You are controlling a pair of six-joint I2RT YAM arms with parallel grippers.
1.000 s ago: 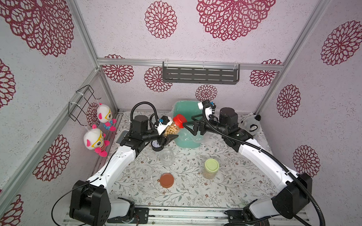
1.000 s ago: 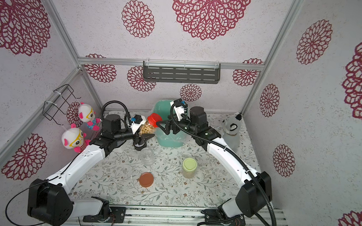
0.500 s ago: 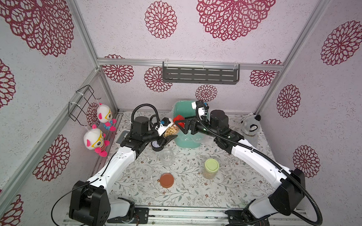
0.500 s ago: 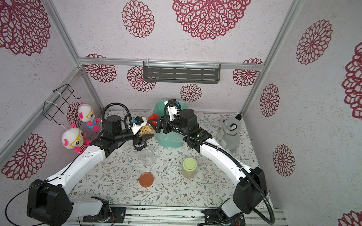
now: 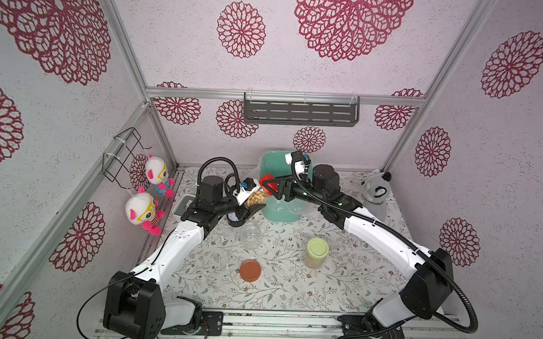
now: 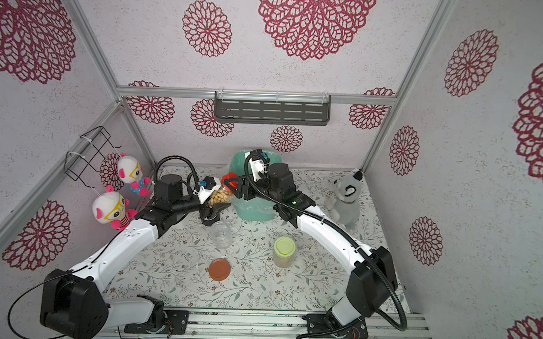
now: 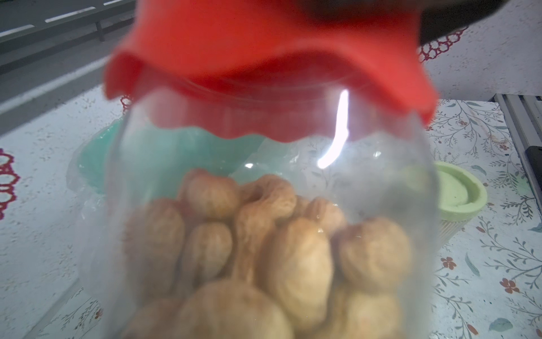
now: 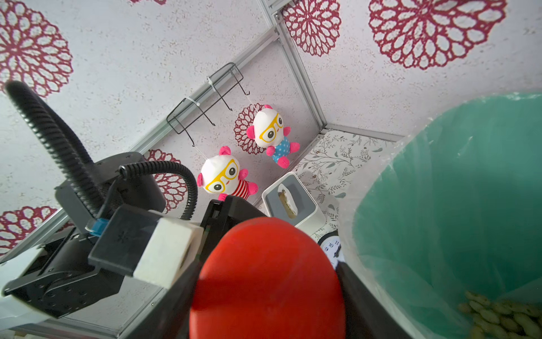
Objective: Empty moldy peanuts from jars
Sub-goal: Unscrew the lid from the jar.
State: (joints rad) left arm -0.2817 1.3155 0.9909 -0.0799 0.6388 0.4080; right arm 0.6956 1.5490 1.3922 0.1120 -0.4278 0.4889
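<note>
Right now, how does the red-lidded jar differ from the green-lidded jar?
The red-lidded jar is tilted in the air, gripped by the left pincer; the green-lidded jar stands upright on the table, untouched. The right pincer flanks the red lid; nothing is near the green lid. Both are clear and capped.

Three clear jars: one lifted, two standing on the desk (image 5: 291, 289)

The red-lidded jar (image 5: 256, 199) is clamped in the left end effector (image 5: 252, 204) above the far side of the desk. It is tilted and partly filled with tan peanuts (image 7: 264, 249), and the right end effector (image 5: 272, 189) presses on both sides of its red lid (image 5: 268, 184). The open jar (image 5: 251, 234) stands upright and empty near the middle, with the brown-orange lid (image 5: 250, 270) lying flat nearer. The green-lidded jar (image 5: 317, 254) stands capped to the right, peanuts inside.
</note>
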